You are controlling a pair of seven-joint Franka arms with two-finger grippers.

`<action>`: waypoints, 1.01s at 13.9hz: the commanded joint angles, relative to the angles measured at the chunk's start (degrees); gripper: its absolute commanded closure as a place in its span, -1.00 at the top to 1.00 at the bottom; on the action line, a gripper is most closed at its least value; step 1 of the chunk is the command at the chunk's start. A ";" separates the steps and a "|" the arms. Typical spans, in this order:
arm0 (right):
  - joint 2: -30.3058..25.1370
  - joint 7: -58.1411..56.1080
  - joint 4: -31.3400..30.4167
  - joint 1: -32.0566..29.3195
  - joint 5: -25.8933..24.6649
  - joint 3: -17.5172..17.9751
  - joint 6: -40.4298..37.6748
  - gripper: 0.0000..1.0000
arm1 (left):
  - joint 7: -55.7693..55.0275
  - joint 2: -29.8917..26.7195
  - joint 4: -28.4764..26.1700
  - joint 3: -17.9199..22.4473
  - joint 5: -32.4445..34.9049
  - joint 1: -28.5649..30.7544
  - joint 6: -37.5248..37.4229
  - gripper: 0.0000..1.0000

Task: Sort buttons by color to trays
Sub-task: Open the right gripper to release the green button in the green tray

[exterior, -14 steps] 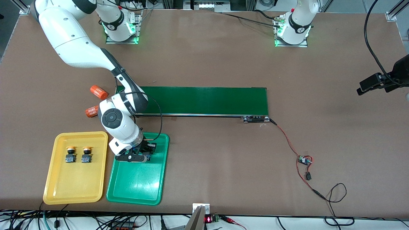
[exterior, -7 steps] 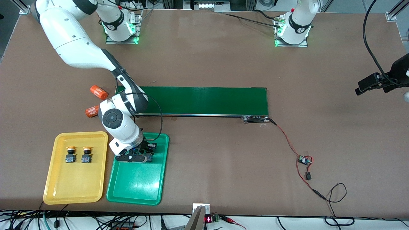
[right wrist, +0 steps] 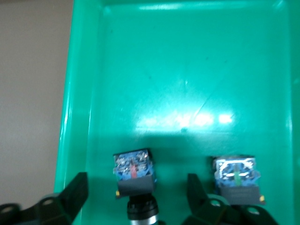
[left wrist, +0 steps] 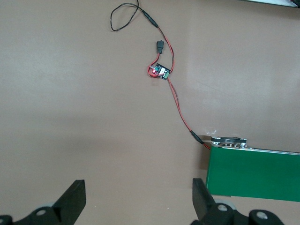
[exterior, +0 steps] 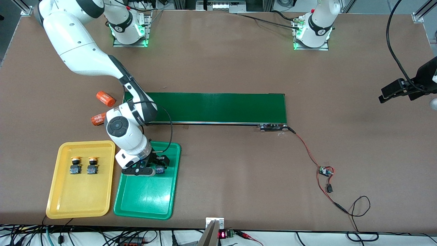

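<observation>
The right gripper's (right wrist: 133, 199) fingers (right wrist: 75, 192) stand released, straddling one button (right wrist: 134, 173) that lies on the floor of the green tray (exterior: 146, 200); a second button (right wrist: 237, 179) lies just beside it, close to one finger. Two yellow-capped buttons (exterior: 83, 165) rest in the yellow tray (exterior: 80, 205). The left gripper (left wrist: 138, 201), fingers likewise spread, waits above bare table near the conveyor belt (exterior: 218, 107). Risk: a tilted or sideways withdrawal would likely let that finger catch the neighbouring button and nudge it, or roll the freed one.
</observation>
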 commanded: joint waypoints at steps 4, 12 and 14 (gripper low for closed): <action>-4.79 -0.95 0.08 -2.17 0.84 0.32 -4.82 1.00 | 0.98 -0.27 -0.04 1.59 0.04 -1.34 0.06 1.00; -20.95 -12.08 0.08 -6.74 10.85 0.24 -31.08 1.00 | 4.05 -0.36 0.13 1.85 0.04 -1.25 -0.73 1.00; -25.08 -17.54 0.08 -8.66 12.62 -0.64 -38.20 1.00 | 3.97 -0.36 0.13 1.85 -0.05 -1.25 -0.82 1.00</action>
